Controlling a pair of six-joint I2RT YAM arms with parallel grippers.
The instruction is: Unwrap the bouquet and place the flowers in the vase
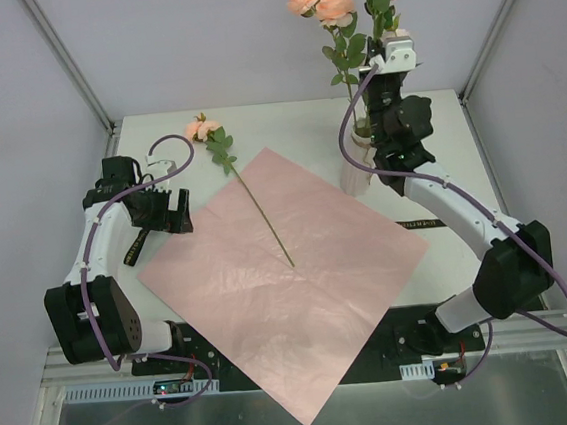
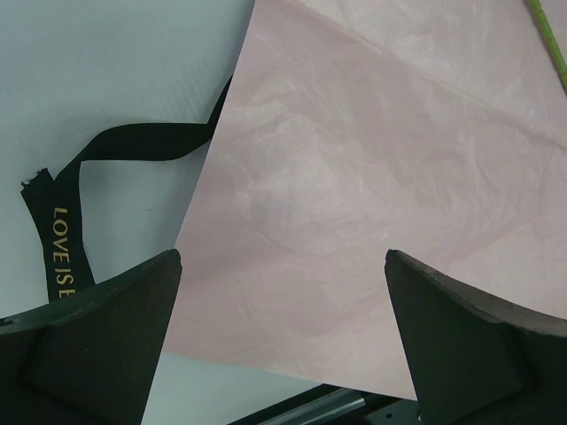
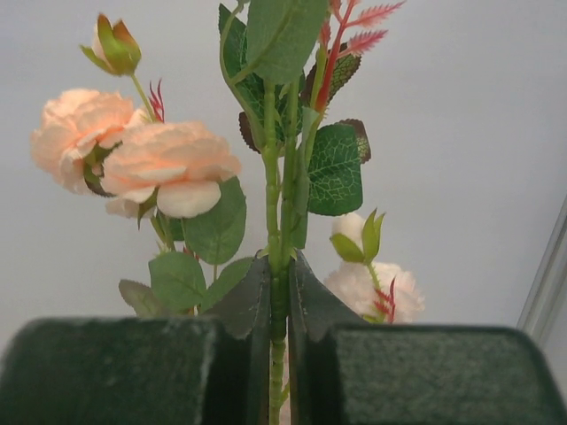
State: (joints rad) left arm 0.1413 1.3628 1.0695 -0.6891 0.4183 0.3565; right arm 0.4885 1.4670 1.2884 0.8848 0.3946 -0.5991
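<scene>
Right gripper (image 3: 279, 276) clamped on rose stem (image 3: 275, 177) at vase (image 1: 356, 173); keep it upright, seat fully in neck before releasing. Left gripper (image 2: 282, 258) wide, empty, over pink paper (image 2: 354, 177).

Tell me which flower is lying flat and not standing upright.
The single rose lying across the pink paper, its bloom on the table beyond the far-left edge. The other flowers stand upright, one clamped in the right pincer, the other in the vase.

Paper (image 1: 299, 271) pale pink, faint crinkle texture. Roses (image 3: 168, 164) peach-pink; leaves (image 3: 335, 168) green, veined; sprigs (image 3: 368, 27) red. Loose stem (image 1: 264, 214) green. Ribbon (image 2: 133, 142) black, gold lettering. Table (image 1: 436, 127) white.
</scene>
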